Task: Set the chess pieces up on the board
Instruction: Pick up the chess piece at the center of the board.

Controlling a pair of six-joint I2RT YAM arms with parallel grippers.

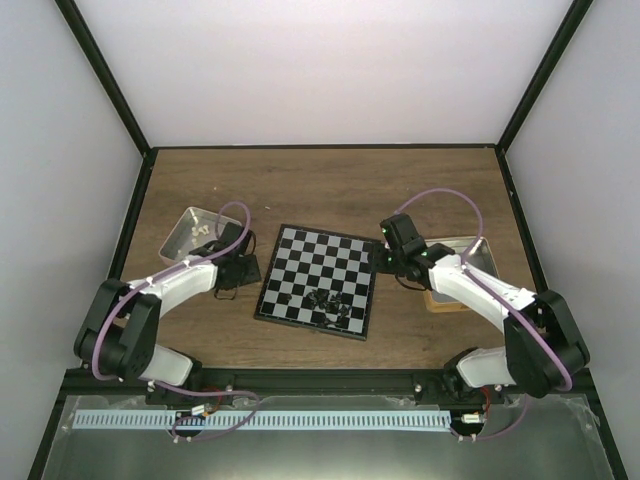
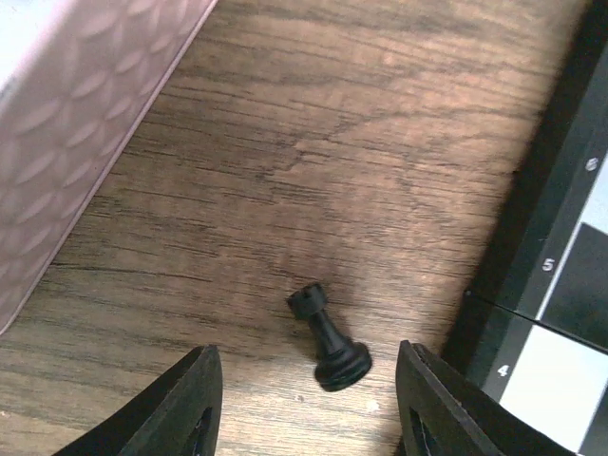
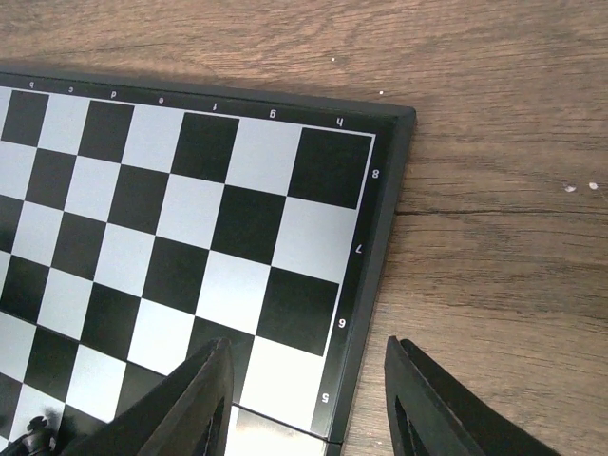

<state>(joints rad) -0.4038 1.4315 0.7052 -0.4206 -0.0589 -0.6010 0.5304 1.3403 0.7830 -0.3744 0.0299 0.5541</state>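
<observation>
Our left gripper [image 2: 306, 407] stands released. A black chess piece [image 2: 328, 344], perhaps tipped over, sits untouched between its fingers, the board [image 2: 560, 275] just right. Our right gripper [image 3: 306, 399] gapes empty over the board's edge.

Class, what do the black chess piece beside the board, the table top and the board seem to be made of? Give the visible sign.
Chess piece: likely moulded plastic, matte black, faint sheen. Table top: wood or wood-look laminate, brown grain lines. Board: smooth, slightly glossy printed squares, perhaps plastic or metal; cannot tell which.
</observation>
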